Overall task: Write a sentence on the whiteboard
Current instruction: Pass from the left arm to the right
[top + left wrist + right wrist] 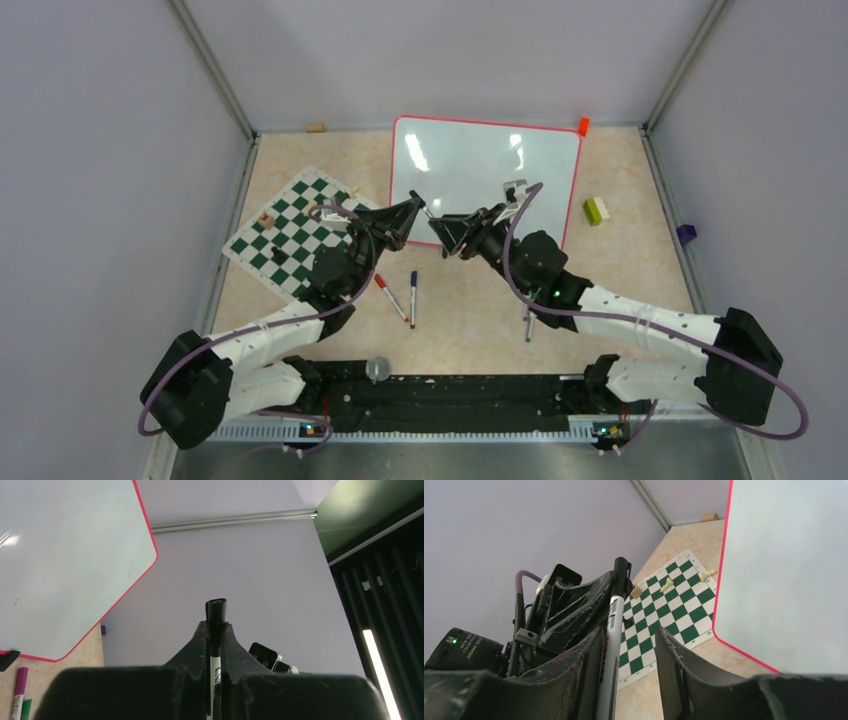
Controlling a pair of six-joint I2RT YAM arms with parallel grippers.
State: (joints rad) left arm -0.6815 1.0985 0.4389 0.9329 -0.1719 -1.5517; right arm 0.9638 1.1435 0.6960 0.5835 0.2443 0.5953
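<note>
From above, the whiteboard (485,175) lies flat at the far middle of the table (470,320). Its long axis runs left to right, with the right end turned slightly toward the arms. The chess mat (290,240) lies just left of it. The two grippers meet over the board's near left corner. The left gripper (416,205) points right and is clamped on a marker (427,211). The right gripper (438,224) points left, toward it. A red-capped marker (392,297) and a blue-capped marker (413,298) lie side by side on the table nearer the bases.

In the left wrist view, both fingers press flat against the held marker, whose black end stands out past the fingertips. The whiteboard fills the upper left, with its rounded red-framed corner toward the gripper.

In the right wrist view, the right gripper's jaws stand apart. The marker's white barrel runs up between them, close along one finger and clear of the other. The whiteboard fills the right side, its red edge bordering the chess mat.
</note>
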